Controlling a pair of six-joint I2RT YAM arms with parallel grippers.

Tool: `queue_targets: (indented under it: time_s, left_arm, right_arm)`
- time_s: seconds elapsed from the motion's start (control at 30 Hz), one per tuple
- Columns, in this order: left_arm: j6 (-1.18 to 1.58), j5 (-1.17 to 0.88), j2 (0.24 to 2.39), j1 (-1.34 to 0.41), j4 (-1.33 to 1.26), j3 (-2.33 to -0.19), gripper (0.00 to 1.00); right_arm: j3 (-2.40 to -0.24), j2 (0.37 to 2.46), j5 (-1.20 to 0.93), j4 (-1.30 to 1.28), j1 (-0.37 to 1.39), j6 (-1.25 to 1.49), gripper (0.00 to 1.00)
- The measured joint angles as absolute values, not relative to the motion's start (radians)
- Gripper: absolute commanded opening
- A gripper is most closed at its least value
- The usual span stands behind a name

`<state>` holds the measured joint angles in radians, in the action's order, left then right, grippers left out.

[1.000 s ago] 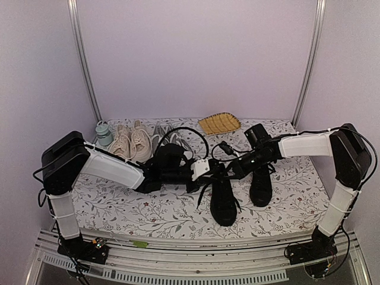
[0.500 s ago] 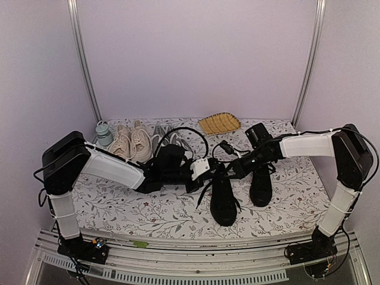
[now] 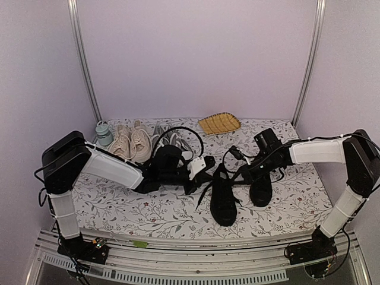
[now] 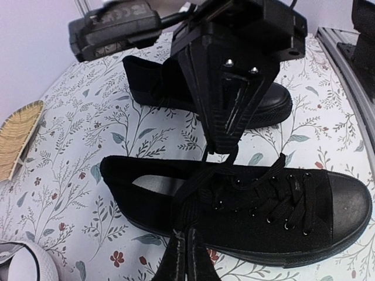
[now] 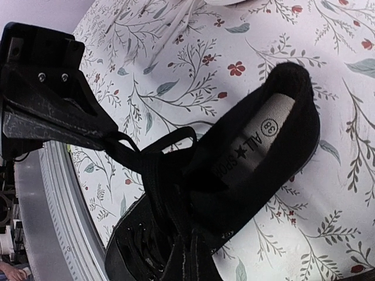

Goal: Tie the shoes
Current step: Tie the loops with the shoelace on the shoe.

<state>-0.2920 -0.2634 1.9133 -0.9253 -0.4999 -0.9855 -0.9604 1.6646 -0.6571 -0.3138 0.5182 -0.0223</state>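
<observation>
Floral cloth (image 3: 119,208): shoe (image 3: 223,202) beside left hand (image 3: 209,172), lace (image 4: 196,187) apparently pinched.

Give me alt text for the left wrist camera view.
The right gripper pinches a lace above a black sneaker standing on the floral tablecloth, toe towards the right of the frame. The second black sneaker sits behind.

Two black sneakers (image 3: 223,199) stand on the worktop (image 3: 113,205), alongside two beige sneakers (image 3: 141,141) and what looks like two grey ones (image 3: 160,132), partly hidden. There is one yellow woven tray (image 3: 219,123) and one small pale-green bottle (image 3: 104,133). Two robot arms (image 3: 113,169) reach over them.
</observation>
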Motion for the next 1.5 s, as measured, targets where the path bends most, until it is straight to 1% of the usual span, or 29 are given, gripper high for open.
queue_targets:
  time_s: [0.2,0.53,0.9,1.5]
  left_arm:
    - [-0.251,-0.294,1.931,-0.899,-0.487,-0.987,0.00]
    - [-0.217,-0.303,1.993,-0.866,-0.385,-0.998,0.00]
    - [-0.170,-0.308,1.995,-0.839,-0.353,-0.999,0.00]
    - [-0.209,-0.334,1.994,-0.839,-0.280,-0.976,0.00]
  right_arm:
    - [-0.910,1.647,-0.635,-0.314,0.511,-0.015,0.01]
    - [-0.855,1.624,-0.608,-0.314,0.497,0.023,0.01]
    - [-0.801,1.622,-0.598,-0.302,0.494,0.041,0.01]
    - [-0.764,1.623,-0.585,-0.254,0.469,0.060,0.01]
